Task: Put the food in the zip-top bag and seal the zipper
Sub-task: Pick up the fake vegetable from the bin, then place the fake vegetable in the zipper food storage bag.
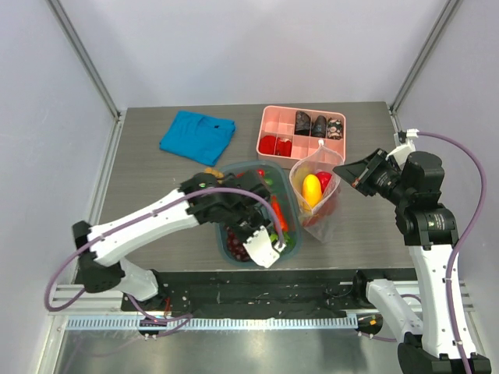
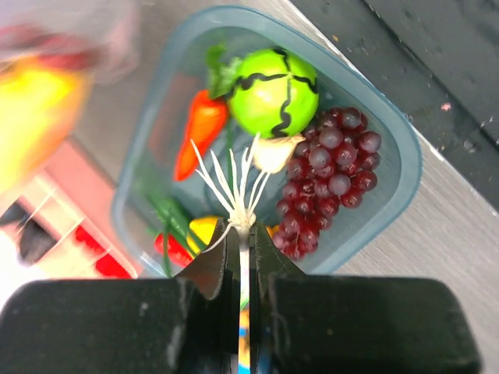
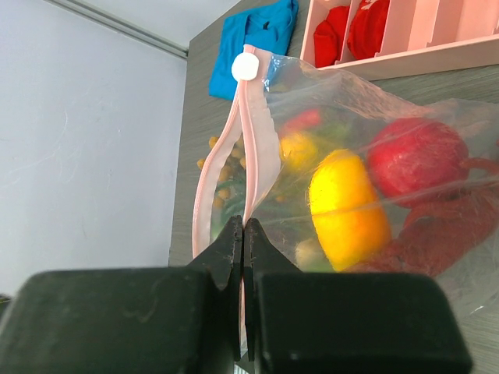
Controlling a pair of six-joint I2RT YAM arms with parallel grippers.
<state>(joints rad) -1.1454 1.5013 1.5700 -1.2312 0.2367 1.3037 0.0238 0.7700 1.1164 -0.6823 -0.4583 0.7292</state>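
Tabletop (image 1: 156,175) bears the zip-top bag (image 1: 316,199), zipper (image 3: 256,148) running away from right jaws.

You have grey wood-grain table (image 1: 156,179); blue cloth (image 1: 197,136) far left; pink divided tray (image 1: 304,109) far, right of centre; teal tub (image 1: 299,243) near centre; zip-top bag (image 1: 323,224) just right of tub, bottom on table
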